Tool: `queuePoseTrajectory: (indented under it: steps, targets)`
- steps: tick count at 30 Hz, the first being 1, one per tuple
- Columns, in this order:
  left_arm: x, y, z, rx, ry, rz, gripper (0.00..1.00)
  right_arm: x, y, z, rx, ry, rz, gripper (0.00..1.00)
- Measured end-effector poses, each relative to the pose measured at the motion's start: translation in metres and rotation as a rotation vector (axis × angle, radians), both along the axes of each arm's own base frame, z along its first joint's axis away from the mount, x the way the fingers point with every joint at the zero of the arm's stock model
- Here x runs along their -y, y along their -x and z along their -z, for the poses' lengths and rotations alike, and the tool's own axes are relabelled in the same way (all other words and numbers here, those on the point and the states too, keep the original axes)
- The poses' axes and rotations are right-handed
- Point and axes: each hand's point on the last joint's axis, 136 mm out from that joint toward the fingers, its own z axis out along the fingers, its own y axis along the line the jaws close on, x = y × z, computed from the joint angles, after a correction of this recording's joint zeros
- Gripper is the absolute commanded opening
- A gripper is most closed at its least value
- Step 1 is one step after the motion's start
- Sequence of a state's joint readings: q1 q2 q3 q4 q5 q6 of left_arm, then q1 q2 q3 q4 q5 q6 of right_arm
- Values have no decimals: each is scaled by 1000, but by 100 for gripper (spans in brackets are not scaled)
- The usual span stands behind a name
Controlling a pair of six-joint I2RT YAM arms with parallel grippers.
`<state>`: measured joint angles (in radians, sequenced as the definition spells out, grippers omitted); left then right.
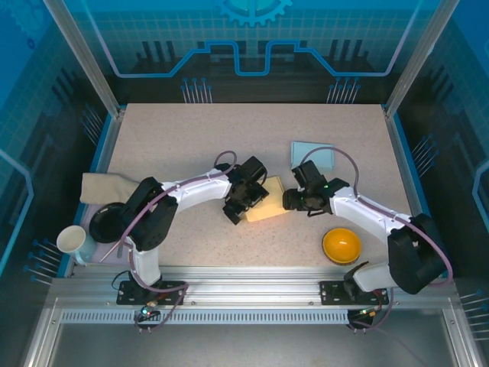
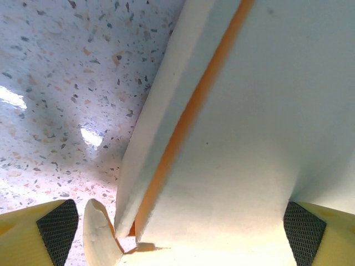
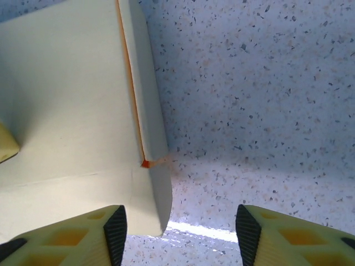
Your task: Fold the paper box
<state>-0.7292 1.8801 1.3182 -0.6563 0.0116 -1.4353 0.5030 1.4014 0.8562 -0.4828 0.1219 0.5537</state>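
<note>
From above: paper box (image 1: 267, 208) flat on the speckled table (image 1: 191, 138), a little toward 6 o'clock of its centre. Long axis slanted, from 8 o'clock up to 2 o'clock. Left gripper (image 1: 238, 205) at the box's 8 o'clock end, right gripper (image 1: 293, 200) at its 3 o'clock corner. Orange bowl (image 1: 341, 245) at 4 o'clock of the box, well apart. Blue sheet (image 1: 315, 157) at 1 o'clock. White mug (image 1: 72, 241) at 9 o'clock, at the table's edge.

From the left wrist: box (image 2: 249, 138) across the 12 to 6 o'clock half, its orange seam (image 2: 188, 116) slanting from 7 o'clock up to 12 o'clock. Left gripper (image 2: 180, 227) spread wide, astride the box. Left pad (image 2: 55, 224) clear of the card, a loose flap (image 2: 100, 235) just beside it. Cannot tell whether the right pad (image 2: 304, 224) touches.

From the right wrist: box (image 3: 72, 111) in the 9 to 12 o'clock part, thin orange seam (image 3: 132, 88) running from 12 o'clock down to a corner near centre. Right gripper (image 3: 180, 230) parted, nothing clamped; box corner between the fingers (image 3: 113, 233), closer to the 7 o'clock one.
</note>
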Motion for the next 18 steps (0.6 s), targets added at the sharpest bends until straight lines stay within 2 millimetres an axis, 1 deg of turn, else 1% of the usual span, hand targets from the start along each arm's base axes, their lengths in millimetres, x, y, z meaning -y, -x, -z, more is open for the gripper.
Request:
queuePoseTrajectory:
  steps: [5, 9, 11, 14, 18]
  targets:
    - [2, -4, -11, 18, 0, 12, 99, -5, -23, -6, -13, -45, -10, 58]
    - [3, -11, -23, 54, 0, 22, 99, -16, -32, -11, -12, -80, -45, 55]
    - [3, -13, -27, 69, 2, 27, 99, -21, -36, -11, -19, -88, -59, 53]
    - [2, -14, -28, 73, 0, 32, 99, -25, -41, -4, -34, -86, -68, 53]
    - [-1, -17, -28, 75, -2, 23, 99, -26, -39, 13, -82, -74, -74, 53]
